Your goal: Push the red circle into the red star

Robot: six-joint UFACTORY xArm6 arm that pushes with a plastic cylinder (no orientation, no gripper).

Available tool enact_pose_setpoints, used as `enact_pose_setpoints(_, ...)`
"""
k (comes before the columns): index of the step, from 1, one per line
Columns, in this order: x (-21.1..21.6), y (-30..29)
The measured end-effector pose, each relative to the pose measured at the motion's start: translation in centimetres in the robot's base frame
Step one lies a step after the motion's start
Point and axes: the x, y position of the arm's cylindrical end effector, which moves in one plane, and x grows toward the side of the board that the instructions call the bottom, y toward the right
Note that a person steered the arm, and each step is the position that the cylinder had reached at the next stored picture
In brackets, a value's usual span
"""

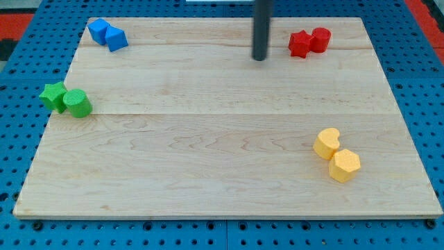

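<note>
Jaws we have none, only my tip moving left of the touching red star and red circle on our wooden bench, nothing standing between.

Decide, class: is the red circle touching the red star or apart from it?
Touching. The red circle sits against the red star at the view's top right, with no board showing between them. My tip is apart, to their left.
</note>
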Motion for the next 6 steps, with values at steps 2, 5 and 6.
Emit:
enact_pose_setpoints(2, -1.5, 10.7)
enact_pose_setpoints(5, -4.6, 14.4)
enact_pose_setpoints(6, -5.4, 11.7)
